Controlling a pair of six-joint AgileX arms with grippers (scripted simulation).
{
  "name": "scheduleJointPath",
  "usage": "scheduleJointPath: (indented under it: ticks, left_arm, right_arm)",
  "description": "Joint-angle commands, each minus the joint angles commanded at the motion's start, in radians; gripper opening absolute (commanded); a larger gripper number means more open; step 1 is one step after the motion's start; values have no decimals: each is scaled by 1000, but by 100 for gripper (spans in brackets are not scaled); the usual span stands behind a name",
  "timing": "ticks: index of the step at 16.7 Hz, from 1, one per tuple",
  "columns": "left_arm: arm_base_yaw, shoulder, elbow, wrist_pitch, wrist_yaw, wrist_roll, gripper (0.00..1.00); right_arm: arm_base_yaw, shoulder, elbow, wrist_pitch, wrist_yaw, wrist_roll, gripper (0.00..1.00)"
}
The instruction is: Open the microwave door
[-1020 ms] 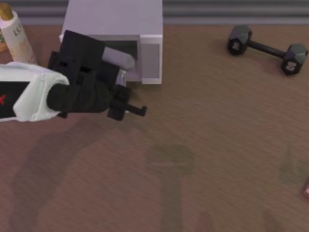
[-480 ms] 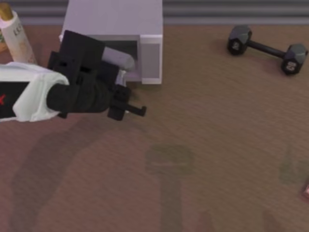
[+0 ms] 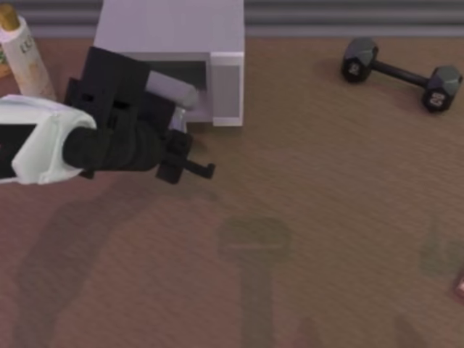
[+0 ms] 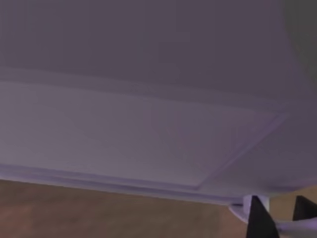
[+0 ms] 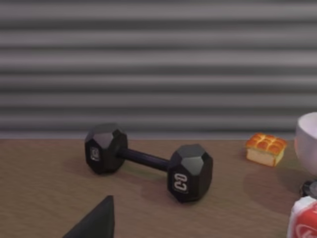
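Observation:
The white-grey microwave [image 3: 170, 25] stands at the table's back, left of centre, with its grey control panel [image 3: 227, 90] on its right side. The microwave door [image 4: 148, 124] is swung partly out, so the dark interior [image 3: 181, 71] shows from above. The door's pale panel fills the left wrist view. My left gripper [image 3: 190, 156] is just in front of the oven, shut on the door's white bar handle [image 4: 257, 202], with a black fingertip [image 4: 260, 220] on each side of it. My right gripper [image 5: 101, 220] is parked off the table's right.
A black dumbbell [image 3: 401, 72] lies at the back right. A cream bottle [image 3: 25, 54] stands at the far left beside my left arm. In the right wrist view are a bread piece [image 5: 266, 148], a white bowl [image 5: 308, 141] and a red can [image 5: 304, 220].
My left arm has drawn slightly left and toward the front with the handle, and the door has swung a little further out. Nothing else moved.

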Motion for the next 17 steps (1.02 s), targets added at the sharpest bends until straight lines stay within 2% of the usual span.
scheduleJointPath:
  ticks: [4, 17]
  left_arm:
    - [20, -14, -19, -2, 31, 44, 0]
    - [20, -14, -19, -2, 32, 44, 0]
  right_arm:
    - [0, 0, 0, 0, 0, 0, 100]
    - [0, 0, 0, 0, 0, 0, 100]
